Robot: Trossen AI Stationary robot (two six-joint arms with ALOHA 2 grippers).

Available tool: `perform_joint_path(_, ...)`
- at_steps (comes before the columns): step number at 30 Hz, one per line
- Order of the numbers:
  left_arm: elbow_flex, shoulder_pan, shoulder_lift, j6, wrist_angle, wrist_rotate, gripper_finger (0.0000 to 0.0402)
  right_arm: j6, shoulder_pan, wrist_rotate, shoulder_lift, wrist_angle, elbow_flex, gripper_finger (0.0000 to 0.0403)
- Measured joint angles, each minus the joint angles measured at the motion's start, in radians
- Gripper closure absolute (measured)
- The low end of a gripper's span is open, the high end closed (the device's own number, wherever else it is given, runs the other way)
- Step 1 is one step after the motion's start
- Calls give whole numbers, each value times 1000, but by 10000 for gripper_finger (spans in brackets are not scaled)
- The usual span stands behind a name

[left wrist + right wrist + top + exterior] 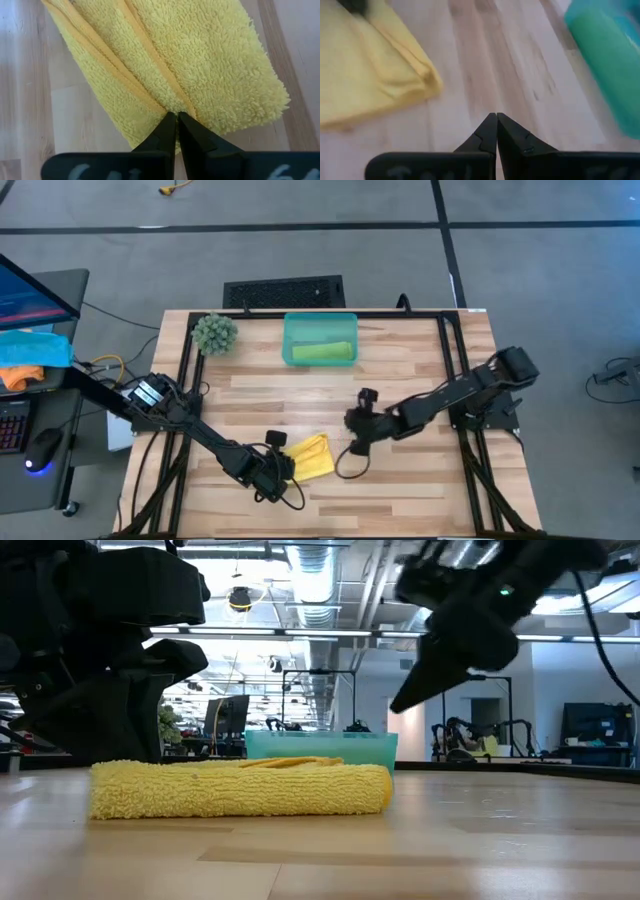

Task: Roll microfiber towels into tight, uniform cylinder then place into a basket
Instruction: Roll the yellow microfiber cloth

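Note:
The yellow microfiber towel (310, 457) lies folded into a thick, flat bundle on the table near its front edge, and it also shows in the low view (240, 788). My left gripper (176, 116) is shut, with its tips at the towel's left end (110, 775). My right gripper (400, 705) is shut with nothing in it. It hangs in the air to the right of the towel (375, 75), clear of the table. The teal basket (290, 340) stands at the far middle of the table. The lime green towel (322, 352) lies rolled inside it. My left gripper sets its shut fingertips (167, 125) on the yellow towel's left end, where a hemmed edge (165, 102) runs between two folds. The fingers slant down from the table's left and near side. I cannot tell whether any layer is caught between them. The towel lies flat on the table.
A round green spiky plant ball (215, 333) sits at the far left of the table. Black frame rails (450, 370) run along the table's sides. A cable loop (350, 468) lies to the right of the yellow towel. Blue and orange cloths (30, 355) lie off the table's left side.

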Motion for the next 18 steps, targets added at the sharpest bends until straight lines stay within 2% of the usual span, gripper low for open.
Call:
perform_joint_path(2, 0, 0, 0, 0, 0, -2, 395, 22, -6, -31, -55, 162, -98, 370)
perform_joint_path(4, 0, 0, 0, 1, 0, -1, 395, 49, -28, -105, -88, 342, -177, 370)
perform_joint_path(6, 0, 0, 0, 1, 2, -3, 395, 95, -65, -200, -89, 522, -241, 370)
perform_joint_path(9, 0, 0, 0, 0, 3, -2, 395, 168, -122, -336, -55, 696, -278, 370)
perform_joint_path(14, 0, 0, 0, -17, 3, -3, 395, 219, -201, -483, 53, 758, -234, 363)
perform_joint_path(18, 0, 0, 0, -18, 2, -2, 395, 220, -252, -607, 153, 758, -154, 331)
